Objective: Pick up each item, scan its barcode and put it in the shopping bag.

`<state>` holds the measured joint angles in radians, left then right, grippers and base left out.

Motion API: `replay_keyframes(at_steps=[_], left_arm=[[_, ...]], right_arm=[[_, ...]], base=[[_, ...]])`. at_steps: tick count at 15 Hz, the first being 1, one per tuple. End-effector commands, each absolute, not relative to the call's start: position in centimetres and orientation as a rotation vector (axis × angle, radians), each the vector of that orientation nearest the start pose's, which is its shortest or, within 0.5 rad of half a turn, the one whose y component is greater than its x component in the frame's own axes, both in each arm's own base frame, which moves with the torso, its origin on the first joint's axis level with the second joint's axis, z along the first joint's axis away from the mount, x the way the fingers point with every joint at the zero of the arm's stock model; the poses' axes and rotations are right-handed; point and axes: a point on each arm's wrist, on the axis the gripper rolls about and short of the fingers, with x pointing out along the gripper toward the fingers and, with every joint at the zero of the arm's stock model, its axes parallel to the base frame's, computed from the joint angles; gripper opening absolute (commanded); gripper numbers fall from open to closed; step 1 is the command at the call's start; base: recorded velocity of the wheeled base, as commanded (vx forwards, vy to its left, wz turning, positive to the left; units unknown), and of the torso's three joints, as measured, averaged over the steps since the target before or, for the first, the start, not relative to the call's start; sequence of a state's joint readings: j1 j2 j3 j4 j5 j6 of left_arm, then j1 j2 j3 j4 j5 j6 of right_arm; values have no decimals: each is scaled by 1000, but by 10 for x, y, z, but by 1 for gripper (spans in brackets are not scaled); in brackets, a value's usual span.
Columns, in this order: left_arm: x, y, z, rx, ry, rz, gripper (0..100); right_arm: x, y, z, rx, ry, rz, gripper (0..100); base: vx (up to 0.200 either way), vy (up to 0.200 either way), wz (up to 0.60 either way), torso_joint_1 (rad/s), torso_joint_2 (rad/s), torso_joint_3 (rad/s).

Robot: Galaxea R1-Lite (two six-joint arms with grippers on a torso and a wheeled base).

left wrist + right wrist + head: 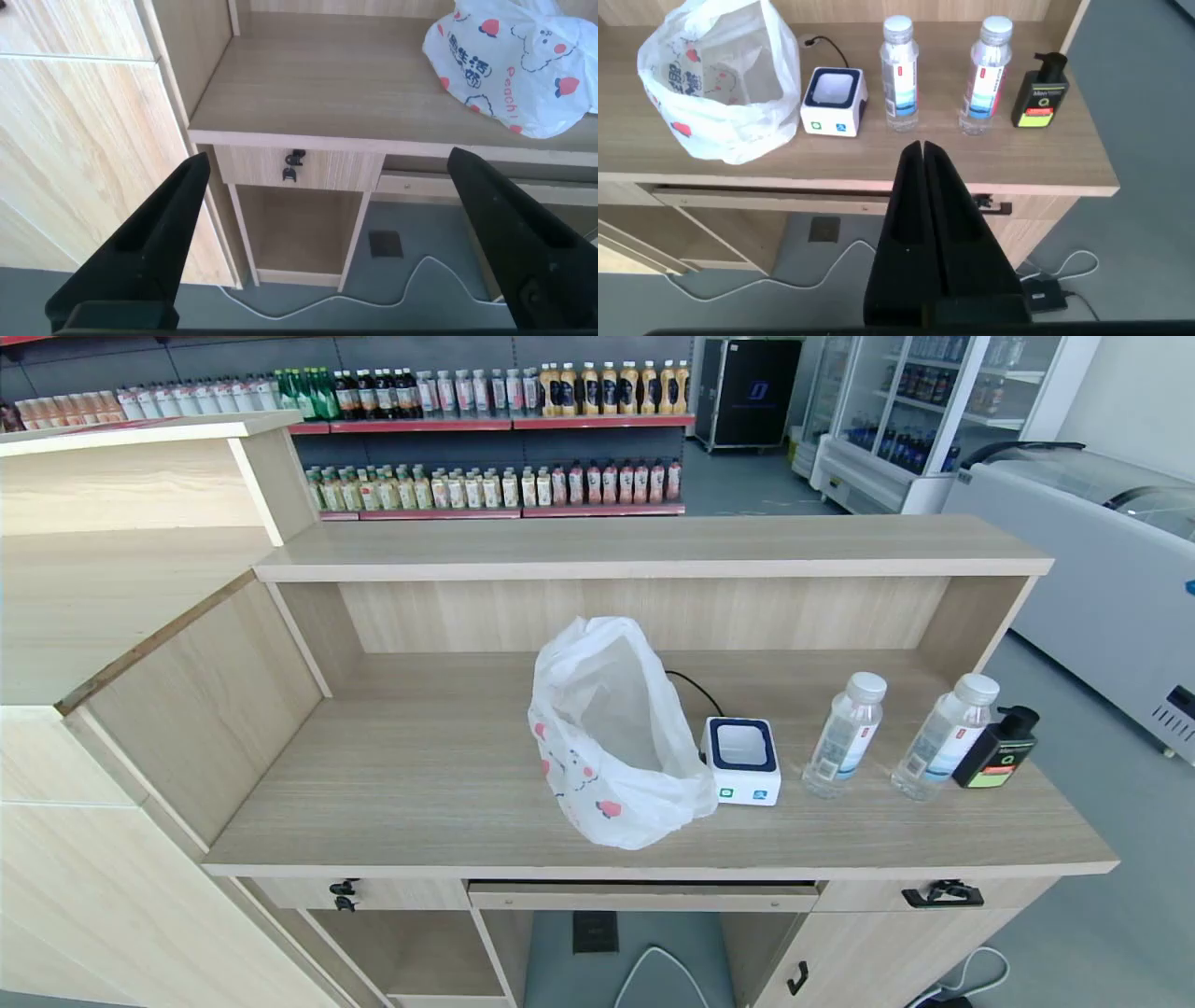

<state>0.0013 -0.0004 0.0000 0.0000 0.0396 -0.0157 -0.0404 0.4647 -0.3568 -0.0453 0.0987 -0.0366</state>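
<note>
Caller: Up close, the left end effector (329, 159) hangs with its fingers spread wide, in front of the table (420, 775) and well above its top. The right end effector (922, 147) has its fingers pressed together, with nothing in them.

Analyst: And both are well apart from the goods. The first clear bottle (845, 737) stands upright just beside the scanner (742, 761), with the second clear bottle (943, 739) farther right and the black pump bottle (997, 751) nearly touching it.

Caller: How do those bottles handle?

Analyst: Thin clear plastic, round and smooth, so I'd expect them to be slippery and to give a little under a squeeze. I'd take one across the labelled middle, below the shoulder, never by the cap. I can't tell how full they are.

Caller: And the pump bottle?

Analyst: It looks stiffer, with flatter sides. Grip the body and leave the pump head alone, though the neighbouring bottle crowds it.

Caller: The shopping bag (611, 737)?

Analyst: It's soft film touching the scanner's left side, with its mouth standing open. It's floppy, so I'd lower items in gently.
</note>
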Motion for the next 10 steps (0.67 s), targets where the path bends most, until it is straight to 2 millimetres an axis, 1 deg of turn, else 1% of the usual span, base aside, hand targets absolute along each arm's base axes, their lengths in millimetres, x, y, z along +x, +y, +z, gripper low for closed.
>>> replay_keyframes(at_steps=[1, 2, 3, 5, 6, 8, 10], left_arm=[[-23, 1, 75, -17, 0, 41, 100], [-23, 1, 75, -17, 0, 41, 100], [-23, 1, 75, -17, 0, 41, 100], [-23, 1, 75, -17, 0, 41, 100], [-23, 1, 75, -17, 0, 41, 100], [-23, 1, 75, -17, 0, 41, 100], [-23, 1, 75, -17, 0, 41, 100]], right_arm=[[76, 0, 208, -67, 125, 91, 0], [89, 0, 211, -77, 127, 99, 0], [102, 0, 210, -80, 142, 108, 100], [126, -2, 207, -70, 178, 104, 100], [143, -7, 202, -73, 209, 77, 100], [181, -16, 185, -87, 248, 77, 100], [210, -35, 164, -168, 253, 31, 100]], base=[[0, 0, 0, 0, 0, 0], [0, 0, 0, 0, 0, 0], [0, 0, 0, 0, 0, 0], [0, 0, 0, 0, 0, 0], [0, 0, 0, 0, 0, 0], [0, 0, 0, 0, 0, 0], [0, 0, 0, 0, 0, 0]])
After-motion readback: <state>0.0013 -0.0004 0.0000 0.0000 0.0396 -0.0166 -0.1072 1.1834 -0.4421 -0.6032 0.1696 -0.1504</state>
